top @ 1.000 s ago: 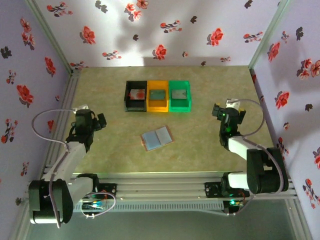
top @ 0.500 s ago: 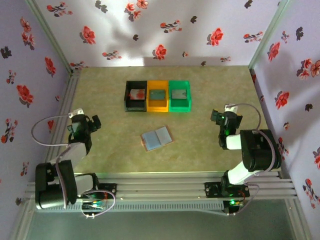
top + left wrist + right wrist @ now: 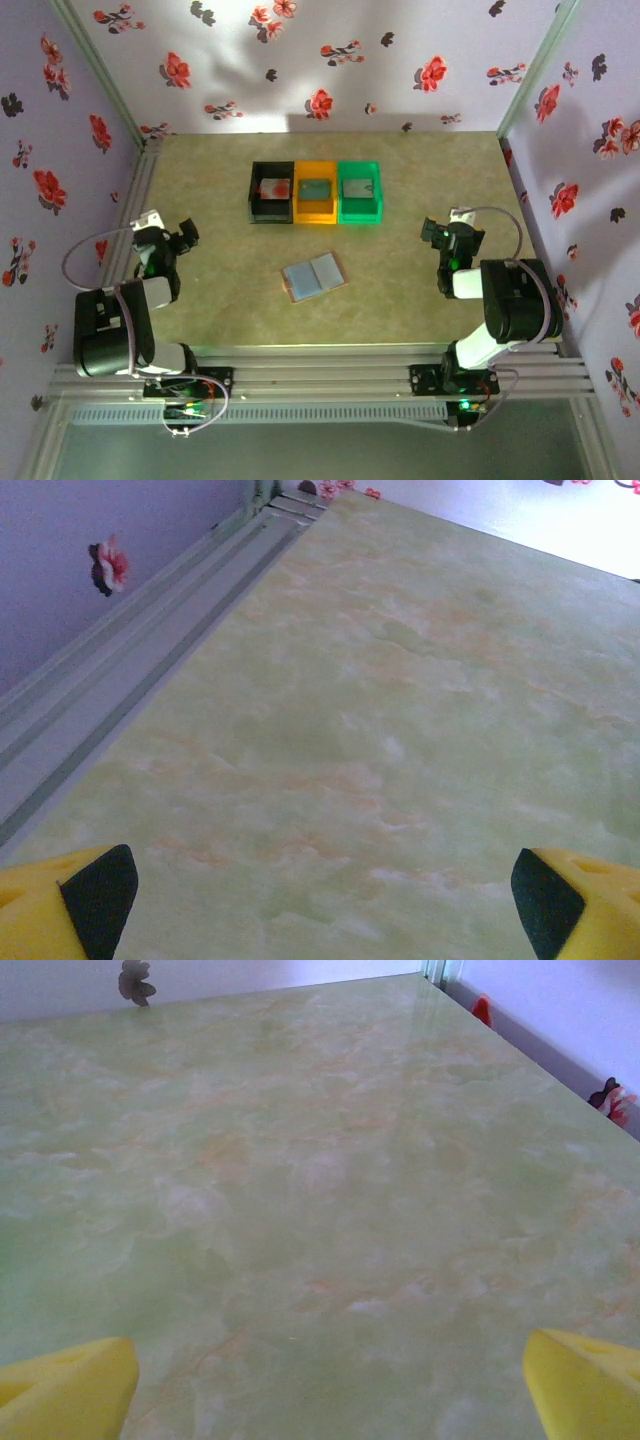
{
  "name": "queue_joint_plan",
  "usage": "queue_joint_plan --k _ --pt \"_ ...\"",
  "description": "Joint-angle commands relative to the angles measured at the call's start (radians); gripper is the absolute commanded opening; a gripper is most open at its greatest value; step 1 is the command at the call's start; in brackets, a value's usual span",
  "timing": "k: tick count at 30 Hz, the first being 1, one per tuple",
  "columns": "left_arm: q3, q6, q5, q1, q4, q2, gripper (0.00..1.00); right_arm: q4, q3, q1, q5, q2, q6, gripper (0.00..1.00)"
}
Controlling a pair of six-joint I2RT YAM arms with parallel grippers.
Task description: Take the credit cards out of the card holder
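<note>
The card holder (image 3: 313, 277) lies open on the table's middle, two pale blue-grey panels up with a tan edge. I cannot tell whether a card still sits in it. A flat pale card lies in the orange bin (image 3: 316, 189) and another in the green bin (image 3: 359, 187); the black bin (image 3: 271, 188) holds a card with a red mark. My left gripper (image 3: 184, 233) (image 3: 322, 895) is folded back by the left rail, open over bare table. My right gripper (image 3: 433, 231) (image 3: 330, 1380) sits at the right side, open, nothing between its yellow fingers (image 3: 70, 1385).
The three bins stand side by side behind the holder. A metal rail (image 3: 130, 680) runs along the table's left edge beside my left gripper. Flowered walls close in the table on three sides.
The left arm has drawn back and folded toward its base, further toward the left rail. The card holder and the bins have not moved.
</note>
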Motion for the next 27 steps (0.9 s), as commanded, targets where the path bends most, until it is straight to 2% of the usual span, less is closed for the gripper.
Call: queue_joint_plan --k 1,6,8,9,11,13,14,19,27 --pt "-0.001 0.015 0.039 0.008 0.077 0.005 1.00 0.017 0.009 0.000 -0.002 -0.006 0.015 0.99" --pt "-0.004 0.038 0.060 0.001 0.091 0.010 1.00 0.018 0.009 0.001 -0.003 -0.006 0.014 0.99" --pt "-0.012 0.083 0.041 -0.038 0.112 0.012 1.00 0.018 0.009 0.001 -0.003 -0.006 0.014 0.99" --pt "-0.032 0.126 0.010 -0.081 0.152 0.022 1.00 0.018 0.008 0.001 -0.003 -0.008 0.013 0.99" --pt "-0.120 0.189 -0.047 -0.147 0.458 0.160 1.00 0.022 0.006 0.005 -0.001 -0.008 0.010 0.99" --pt "-0.110 0.151 -0.178 -0.169 0.350 0.103 1.00 0.023 0.006 0.006 -0.001 -0.008 0.010 0.99" --pt "-0.102 0.144 -0.178 -0.158 0.374 0.126 1.00 0.021 0.008 0.006 -0.001 -0.007 0.010 0.99" --pt "-0.002 0.162 -0.210 -0.180 0.212 0.131 1.00 0.019 0.009 0.003 -0.007 -0.006 0.013 0.99" --pt "-0.001 0.176 -0.215 -0.188 0.221 0.136 1.00 0.017 0.010 0.003 -0.008 -0.005 0.014 0.99"
